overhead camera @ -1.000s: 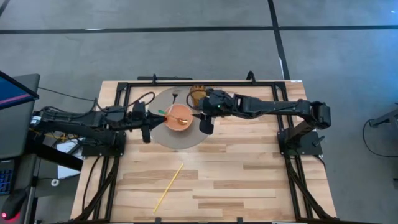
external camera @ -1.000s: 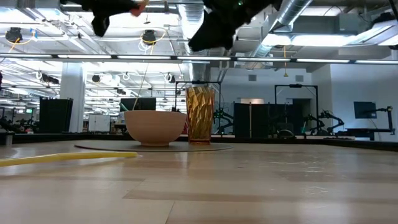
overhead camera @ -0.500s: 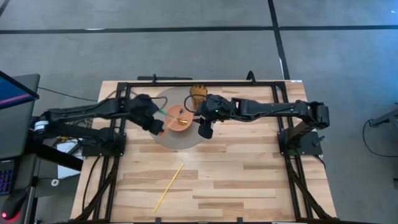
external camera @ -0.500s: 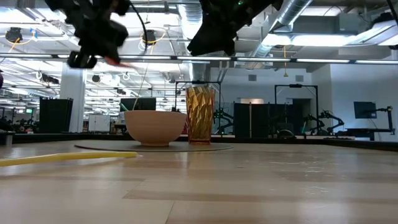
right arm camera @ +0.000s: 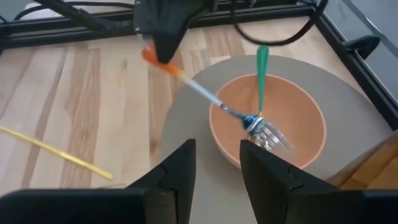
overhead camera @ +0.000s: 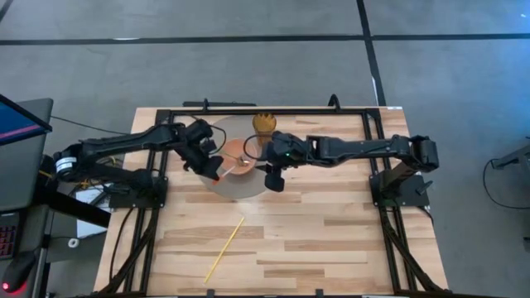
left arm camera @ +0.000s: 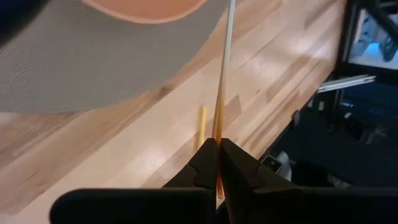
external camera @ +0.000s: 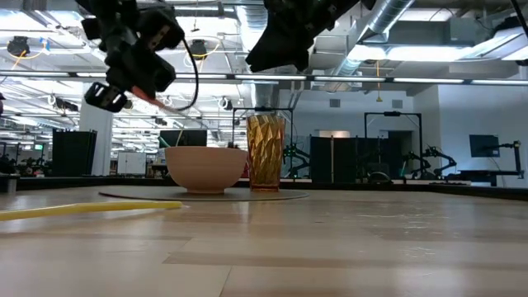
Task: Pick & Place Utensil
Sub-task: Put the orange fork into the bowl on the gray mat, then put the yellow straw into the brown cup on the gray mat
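A fork with an orange handle (right arm camera: 186, 79) slants from my left gripper (right arm camera: 158, 48) down toward the tan bowl (right arm camera: 305, 124), its tines (right arm camera: 270, 138) in the air above it. My left gripper (overhead camera: 209, 165) is shut on it, above the grey round mat's (overhead camera: 242, 188) left part. A green-handled utensil (right arm camera: 262, 71) stands in the bowl. My right gripper (overhead camera: 274, 178) hangs open over the mat, just right of the bowl (overhead camera: 240, 157). In the low view the bowl (external camera: 206, 169) sits by its base on the mat, beside a gold cup (external camera: 266, 153). My left gripper pinches the fork's orange handle end (left arm camera: 218, 134) between its two fingertips (left arm camera: 205, 163). The fork runs forward along the fingers and slants down toward the bowl. Its handle is lifted clear, and the tines do not touch the bowl.
A long yellow stick (overhead camera: 224, 248) lies on the wood near the table's near-left part, also seen as the yellow stick (external camera: 91, 209) in the low view. The gold cup (overhead camera: 264, 124) stands at the mat's far edge. A black frame (overhead camera: 265, 110) borders the table.
My left gripper, shut on the fork throughout, has come down and swung from the mat's left edge toward the bowl, tipping so the fork's tines now hang above it. My right gripper has drifted slightly toward the near edge and stayed open.
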{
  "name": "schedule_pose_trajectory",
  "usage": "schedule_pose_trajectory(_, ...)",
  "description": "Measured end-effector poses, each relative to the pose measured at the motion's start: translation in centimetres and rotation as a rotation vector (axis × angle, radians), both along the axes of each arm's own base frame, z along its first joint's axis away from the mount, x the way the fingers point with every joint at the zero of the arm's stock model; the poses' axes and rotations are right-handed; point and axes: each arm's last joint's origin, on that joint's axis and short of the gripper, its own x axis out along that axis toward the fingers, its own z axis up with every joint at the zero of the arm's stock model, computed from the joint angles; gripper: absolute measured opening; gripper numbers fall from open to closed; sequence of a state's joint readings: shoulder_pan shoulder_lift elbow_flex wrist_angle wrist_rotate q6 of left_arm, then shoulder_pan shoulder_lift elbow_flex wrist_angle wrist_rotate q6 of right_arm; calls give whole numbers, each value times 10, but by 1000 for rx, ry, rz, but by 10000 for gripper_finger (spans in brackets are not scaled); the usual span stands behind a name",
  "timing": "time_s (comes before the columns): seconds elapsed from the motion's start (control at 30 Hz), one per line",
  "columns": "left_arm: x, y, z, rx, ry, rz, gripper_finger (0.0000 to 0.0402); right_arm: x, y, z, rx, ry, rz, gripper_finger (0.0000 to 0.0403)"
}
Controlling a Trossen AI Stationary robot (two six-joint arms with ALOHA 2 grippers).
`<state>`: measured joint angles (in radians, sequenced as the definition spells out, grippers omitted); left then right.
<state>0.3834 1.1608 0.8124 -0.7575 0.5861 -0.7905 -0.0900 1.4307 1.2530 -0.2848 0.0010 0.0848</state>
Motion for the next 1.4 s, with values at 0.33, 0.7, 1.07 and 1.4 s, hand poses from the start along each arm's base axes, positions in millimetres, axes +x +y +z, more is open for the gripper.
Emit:
schedule_pose_trajectory(0.33,-24,2,-12,6,178,63,13,1,8,0,-5,0,29,118)
schedule_pose_trajectory(0.7,-14,7,-12,46,71,27,33,4,12,-4,19,11,29,118)
schedule_pose_trajectory(1.07,-7,11,-8,83,-11,36,63,5,12,-4,33,6,22,118)
schedule_pose_trajectory(1.4,-13,6,26,411,-264,-227,65,34,28,-48,-55,148,165,118)
